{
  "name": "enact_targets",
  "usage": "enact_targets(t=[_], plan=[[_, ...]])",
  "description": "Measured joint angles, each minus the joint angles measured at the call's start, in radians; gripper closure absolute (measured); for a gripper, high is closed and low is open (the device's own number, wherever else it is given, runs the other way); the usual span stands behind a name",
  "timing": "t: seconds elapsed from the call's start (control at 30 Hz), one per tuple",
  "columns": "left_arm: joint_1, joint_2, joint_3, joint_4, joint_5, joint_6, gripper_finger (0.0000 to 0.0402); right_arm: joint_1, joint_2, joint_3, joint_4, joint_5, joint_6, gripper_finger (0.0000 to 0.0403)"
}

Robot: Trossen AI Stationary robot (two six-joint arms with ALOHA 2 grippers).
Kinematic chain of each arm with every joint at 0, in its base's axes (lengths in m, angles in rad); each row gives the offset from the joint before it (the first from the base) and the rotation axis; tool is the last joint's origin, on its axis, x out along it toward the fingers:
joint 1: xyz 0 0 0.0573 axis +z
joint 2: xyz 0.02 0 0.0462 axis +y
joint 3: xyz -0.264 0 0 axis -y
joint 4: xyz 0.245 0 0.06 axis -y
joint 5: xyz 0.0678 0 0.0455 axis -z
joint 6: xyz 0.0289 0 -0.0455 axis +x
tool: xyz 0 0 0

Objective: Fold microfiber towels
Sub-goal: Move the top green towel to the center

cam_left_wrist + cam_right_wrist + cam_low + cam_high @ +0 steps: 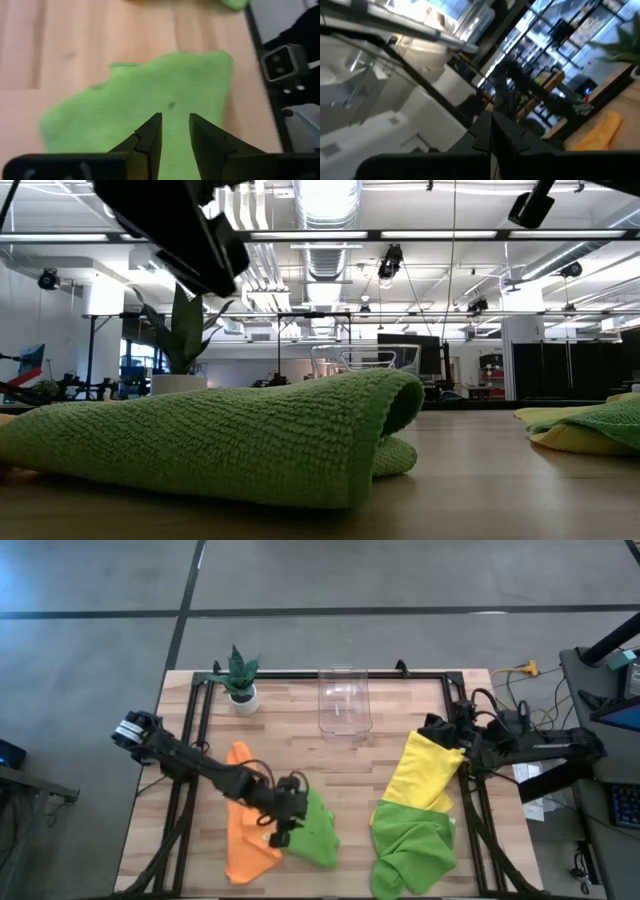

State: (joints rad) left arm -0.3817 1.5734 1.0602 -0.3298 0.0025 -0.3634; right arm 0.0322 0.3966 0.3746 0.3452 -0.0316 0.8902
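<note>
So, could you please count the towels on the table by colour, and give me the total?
Lime green towels: 2, one under the left gripper, one at the right front
Orange towel: 1
Yellow towel: 1
Total: 4 towels

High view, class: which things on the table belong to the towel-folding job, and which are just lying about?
Job:
- orange towel
- lime green towel under the left gripper
- yellow towel
- second lime green towel

Lying about:
- potted plant
- clear plastic bin
</note>
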Motion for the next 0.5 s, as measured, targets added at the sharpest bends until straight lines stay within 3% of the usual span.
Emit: enact_targets(t=[0.1,0.23,0.5], plan=[[0.076,0.0,0.027,-0.121,0.036,0.004,0.0319,0.0,0.018,0.032,-0.001,-0.03,-0.008,0.0394],[0.192,0.016,0.044,-0.236,0.158,0.036,0.0319,0.0,0.025,0.061,0.0,-0.057,-0.031,0.0394],[0.305,0.069,0.05,-0.223,0.236,0.269,0.0319,0.001,0.023,0.065,-0.001,-0.084,-0.016,0.0394]])
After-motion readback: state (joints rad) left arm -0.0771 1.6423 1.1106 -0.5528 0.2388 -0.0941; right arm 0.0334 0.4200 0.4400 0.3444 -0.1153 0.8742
